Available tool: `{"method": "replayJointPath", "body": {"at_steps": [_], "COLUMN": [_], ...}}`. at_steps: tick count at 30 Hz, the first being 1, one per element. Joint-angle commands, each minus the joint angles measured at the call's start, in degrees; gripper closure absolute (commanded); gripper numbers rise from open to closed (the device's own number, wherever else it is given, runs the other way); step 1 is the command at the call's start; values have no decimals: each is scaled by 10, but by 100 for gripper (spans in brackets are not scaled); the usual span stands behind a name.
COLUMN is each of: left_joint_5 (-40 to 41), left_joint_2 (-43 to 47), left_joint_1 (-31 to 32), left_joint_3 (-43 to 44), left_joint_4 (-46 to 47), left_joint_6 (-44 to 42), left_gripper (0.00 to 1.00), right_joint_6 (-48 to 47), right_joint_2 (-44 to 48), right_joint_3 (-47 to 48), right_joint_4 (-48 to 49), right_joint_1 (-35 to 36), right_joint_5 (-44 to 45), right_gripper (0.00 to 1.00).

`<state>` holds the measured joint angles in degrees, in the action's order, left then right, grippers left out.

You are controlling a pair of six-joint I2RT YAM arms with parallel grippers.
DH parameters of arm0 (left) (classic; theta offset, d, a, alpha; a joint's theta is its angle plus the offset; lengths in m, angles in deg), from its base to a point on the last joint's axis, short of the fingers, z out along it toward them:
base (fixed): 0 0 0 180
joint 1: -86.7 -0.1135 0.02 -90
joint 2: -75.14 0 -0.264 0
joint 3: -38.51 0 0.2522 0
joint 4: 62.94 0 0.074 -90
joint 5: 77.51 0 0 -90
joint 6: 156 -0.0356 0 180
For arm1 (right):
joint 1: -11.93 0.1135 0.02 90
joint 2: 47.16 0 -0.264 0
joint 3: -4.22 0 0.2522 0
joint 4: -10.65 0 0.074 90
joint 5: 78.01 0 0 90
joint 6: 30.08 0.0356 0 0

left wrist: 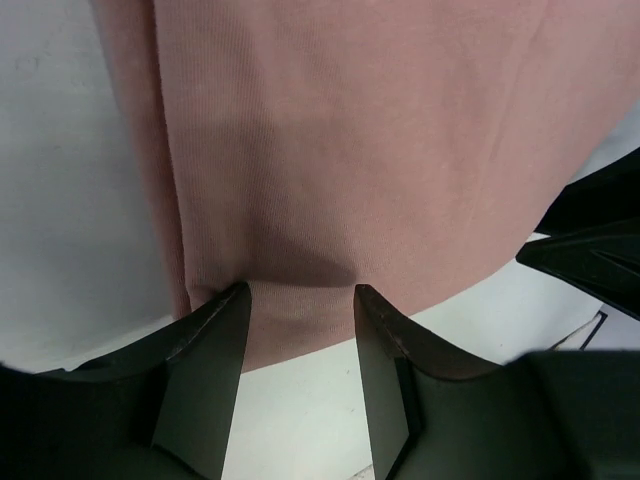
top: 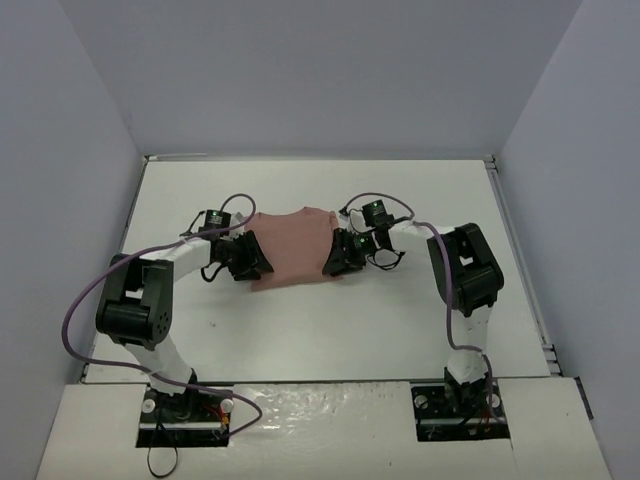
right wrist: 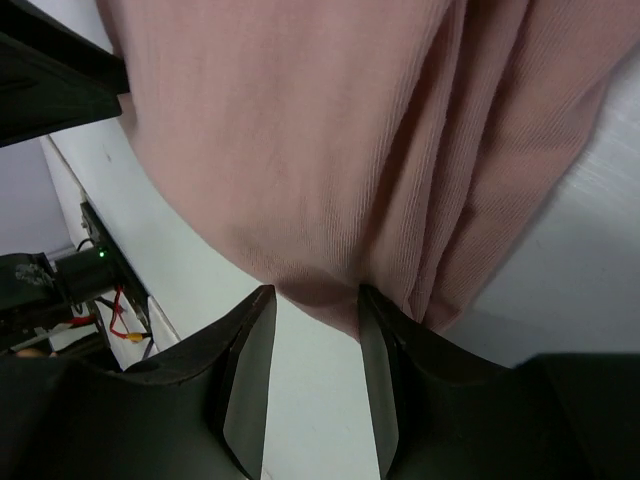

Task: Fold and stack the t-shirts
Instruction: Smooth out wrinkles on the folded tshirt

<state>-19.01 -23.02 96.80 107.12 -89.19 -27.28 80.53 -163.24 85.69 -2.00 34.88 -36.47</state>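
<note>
The dusty-pink t-shirt [top: 295, 248] lies folded into a small rectangle at the middle of the white table [top: 330, 190]; no print shows. My left gripper [top: 252, 258] sits at its left edge and my right gripper [top: 338, 256] at its right edge. In the left wrist view the left gripper [left wrist: 300, 295] is open, its tips resting on the shirt [left wrist: 330, 140] just inside its near hem. In the right wrist view the right gripper [right wrist: 316, 295] is open too, its tips at the edge of the shirt [right wrist: 300, 130], where several layered folds [right wrist: 450, 240] bunch beside the right finger.
Grey walls enclose the table on three sides. Purple cables [top: 75, 310] loop from both arms. The right arm's elbow [top: 465, 265] stands to the right of the shirt and the left arm's elbow [top: 135, 300] at the near left.
</note>
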Motion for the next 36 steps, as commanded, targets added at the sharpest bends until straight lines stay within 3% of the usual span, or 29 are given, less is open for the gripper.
{"method": "replayJointPath", "body": {"at_steps": [1,5,12,17,21,25,29,36], "left_joint_5": [25,41,167,293,431,501,548,552], "left_joint_2": [-21,24,150,263,367,426,455,491], "left_joint_1": [-8,-10,-11,-20,-25,-24,-20,-20], "left_joint_3": [-7,12,185,266,312,350,341,285], "left_joint_4": [7,-44,-241,-349,-400,-440,-457,-465], "left_joint_6": [-14,-28,-113,-161,-201,-222,-227,-213], "left_gripper": [58,58,56,40,23,10,8,6], "right_joint_6": [-26,-32,-59,-96,-101,-112,-117,-139], "right_joint_2": [14,73,250,377,479,578,649,711], "right_joint_3": [-60,-73,18,83,91,85,65,49], "right_joint_4": [65,54,-77,-175,-200,-220,-228,-227], "right_joint_1": [-17,-23,-28,-44,-55,-55,-55,-55], "right_joint_5": [53,84,223,408,531,621,692,733], "right_gripper": [64,64,57,46,23,6,0,0]}}
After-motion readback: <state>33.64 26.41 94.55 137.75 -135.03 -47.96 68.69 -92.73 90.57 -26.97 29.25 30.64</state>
